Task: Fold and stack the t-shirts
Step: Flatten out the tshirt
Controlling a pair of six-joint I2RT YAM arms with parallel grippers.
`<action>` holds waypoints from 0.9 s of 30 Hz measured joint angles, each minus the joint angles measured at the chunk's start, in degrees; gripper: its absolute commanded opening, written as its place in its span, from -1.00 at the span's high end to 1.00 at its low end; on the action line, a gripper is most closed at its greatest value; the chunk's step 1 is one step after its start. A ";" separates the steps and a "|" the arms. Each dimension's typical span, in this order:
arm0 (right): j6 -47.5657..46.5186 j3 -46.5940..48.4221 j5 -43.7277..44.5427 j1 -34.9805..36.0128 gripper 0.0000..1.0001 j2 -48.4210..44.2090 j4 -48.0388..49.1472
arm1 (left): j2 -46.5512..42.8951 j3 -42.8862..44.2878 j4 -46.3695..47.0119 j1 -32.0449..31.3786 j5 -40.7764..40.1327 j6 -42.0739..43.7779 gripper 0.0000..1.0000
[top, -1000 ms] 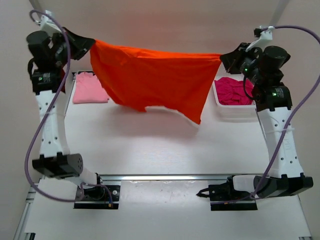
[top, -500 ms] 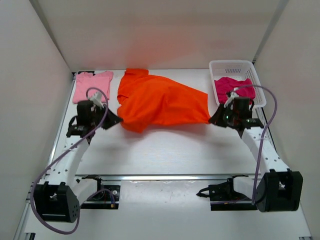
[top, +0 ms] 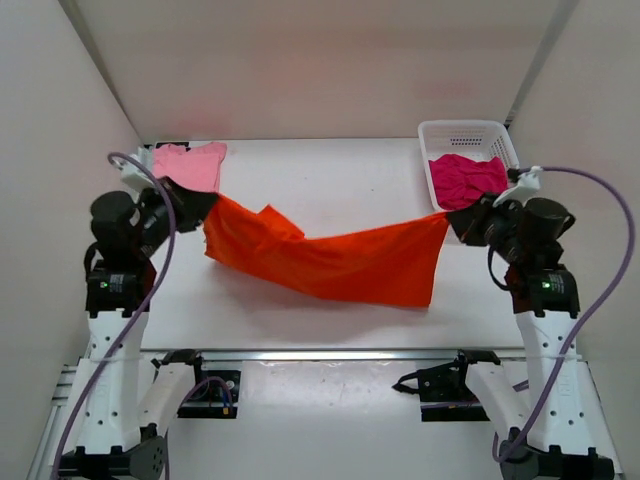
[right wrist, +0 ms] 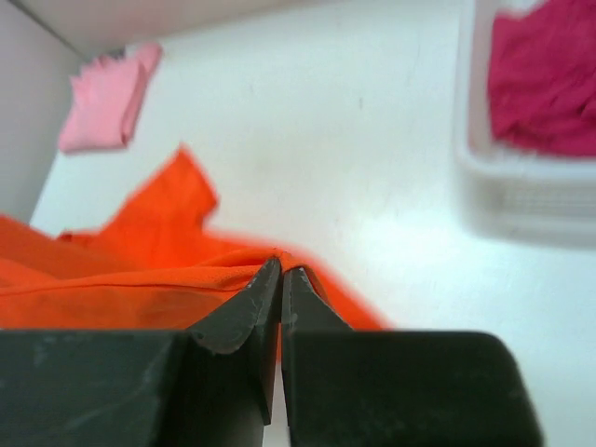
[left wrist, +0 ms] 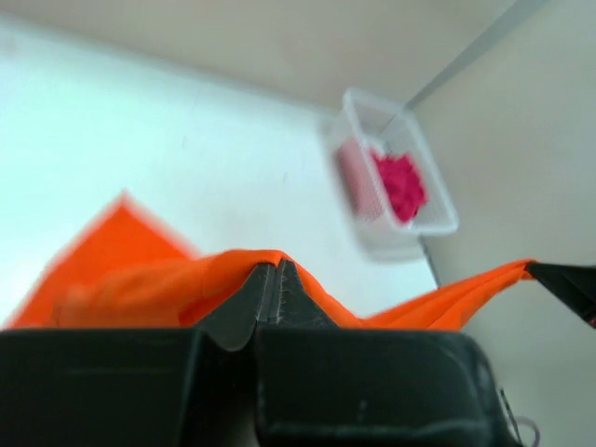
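Note:
The bright orange t-shirt [top: 330,258] hangs stretched between both arms above the table, sagging in the middle. My left gripper [top: 205,208] is shut on its left corner, and the wrist view shows cloth [left wrist: 168,279] pinched at the tips of that gripper [left wrist: 275,265]. My right gripper [top: 452,222] is shut on the shirt's right corner, with orange fabric [right wrist: 140,279] draped over its closed tips [right wrist: 281,270]. The light pink t-shirt [top: 190,165] lies flat at the back left. The deep magenta t-shirt [top: 465,180] sits crumpled in the basket.
A white mesh basket [top: 463,132] stands at the back right, close behind my right gripper. White walls enclose the table on three sides. A metal rail [top: 330,355] with both arm bases runs along the near edge.
Both arms dropped from high up to the table, then rose partway. The orange shirt went from hanging high to lying on the table, and now hangs low and stretched between the grippers.

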 measured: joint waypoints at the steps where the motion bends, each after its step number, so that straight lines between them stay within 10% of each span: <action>1: -0.15 2.80 -0.31 -0.74 0.99 0.22 -0.26 | 0.63 3.19 -0.28 0.39 0.33 -0.17 1.00; 17: -2.36 30.56 6.08 9.79 0.99 32.28 2.95 | 33.64 31.98 2.14 2.60 2.36 -3.96 1.00; 24: -6.34 70.27 12.02 10.67 1.00 58.75 -8.55 | 52.30 59.19 -0.52 5.77 6.58 -8.83 1.00; 27: -6.21 72.61 11.52 9.49 1.00 56.70 -6.62 | 51.58 60.87 4.68 9.05 10.56 -14.10 1.00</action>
